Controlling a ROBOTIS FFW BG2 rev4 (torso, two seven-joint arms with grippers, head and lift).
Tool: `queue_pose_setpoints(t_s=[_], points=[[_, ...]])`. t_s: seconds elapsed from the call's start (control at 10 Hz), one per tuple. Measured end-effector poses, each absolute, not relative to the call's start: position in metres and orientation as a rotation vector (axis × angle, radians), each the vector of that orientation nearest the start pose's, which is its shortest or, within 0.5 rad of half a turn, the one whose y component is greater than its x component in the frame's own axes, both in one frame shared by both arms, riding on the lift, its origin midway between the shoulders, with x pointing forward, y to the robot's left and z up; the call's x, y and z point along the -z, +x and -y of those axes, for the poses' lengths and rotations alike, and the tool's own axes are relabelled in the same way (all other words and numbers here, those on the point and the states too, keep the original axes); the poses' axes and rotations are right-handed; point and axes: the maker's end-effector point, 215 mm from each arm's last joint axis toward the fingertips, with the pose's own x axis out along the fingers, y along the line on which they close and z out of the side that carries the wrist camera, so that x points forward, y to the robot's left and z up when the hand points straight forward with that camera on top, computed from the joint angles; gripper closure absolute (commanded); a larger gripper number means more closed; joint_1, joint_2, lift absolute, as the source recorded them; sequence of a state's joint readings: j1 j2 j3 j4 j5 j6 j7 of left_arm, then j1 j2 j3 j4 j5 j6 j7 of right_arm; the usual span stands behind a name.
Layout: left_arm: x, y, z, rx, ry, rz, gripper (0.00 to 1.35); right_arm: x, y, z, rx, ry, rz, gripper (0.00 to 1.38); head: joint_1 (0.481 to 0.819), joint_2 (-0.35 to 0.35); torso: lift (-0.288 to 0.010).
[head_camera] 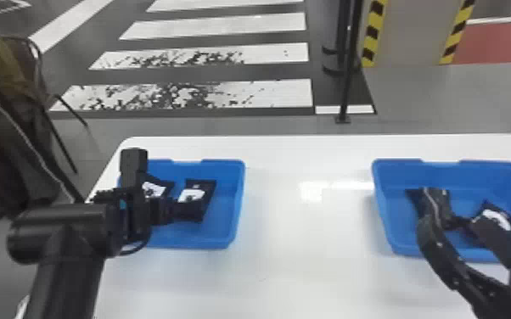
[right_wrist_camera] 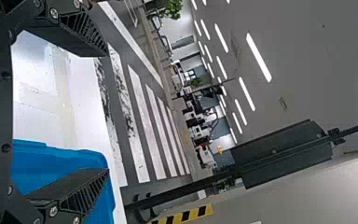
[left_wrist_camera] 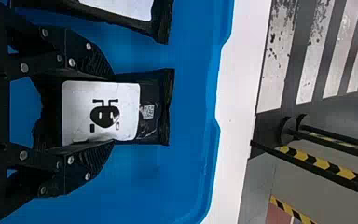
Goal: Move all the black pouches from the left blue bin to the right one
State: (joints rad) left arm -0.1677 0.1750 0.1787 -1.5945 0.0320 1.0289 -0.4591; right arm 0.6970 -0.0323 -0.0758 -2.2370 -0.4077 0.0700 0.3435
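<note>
At the left of the head view, the left hand (head_camera: 187, 209) grips a black pouch (head_camera: 192, 195) between its fingers inside the left blue bin (head_camera: 237, 191); another pouch (head_camera: 154, 189) lies beside it. At the lower right, the right hand (head_camera: 457, 208), open, hangs over the right bin (head_camera: 384, 199), where black pouches (head_camera: 497, 218) lie. Both bins rest on the white surface (head_camera: 305, 237).

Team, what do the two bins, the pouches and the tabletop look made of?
Left bin and right bin: likely moulded plastic, satin; rounded corners, even blue.
Black pouches: seem flexible film, slightly shiny; wrinkles catch light.
Tabletop: smooth, glossy white, maybe laminate; bright reflection.
</note>
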Motion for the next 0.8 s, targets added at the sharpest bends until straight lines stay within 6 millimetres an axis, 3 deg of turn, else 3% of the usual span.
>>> queue_pose_setpoints(t_s=[0.3, 0.5, 0.7, 0.8], points=[[0.474, 0.549, -0.316, 0.198, -0.092, -0.755, 1.19, 0.312, 0.382, 0.189, -0.309, 0.363, -0.043, 0.16, 0.695, 0.151, -0.14], [0.441, 0.539, -0.306, 0.223, -0.054, -0.674, 1.19, 0.304, 0.382, 0.185, -0.323, 0.371, -0.035, 0.16, 0.695, 0.148, -0.14], [0.401, 0.518, -0.269, 0.308, -0.05, -0.576, 1.19, 0.295, 0.381, 0.166, -0.378, 0.416, -0.04, 0.16, 0.695, 0.128, -0.14], [0.382, 0.508, -0.243, 0.368, -0.052, -0.528, 1.19, 0.292, 0.381, 0.146, -0.433, 0.459, -0.05, 0.16, 0.695, 0.125, -0.14]])
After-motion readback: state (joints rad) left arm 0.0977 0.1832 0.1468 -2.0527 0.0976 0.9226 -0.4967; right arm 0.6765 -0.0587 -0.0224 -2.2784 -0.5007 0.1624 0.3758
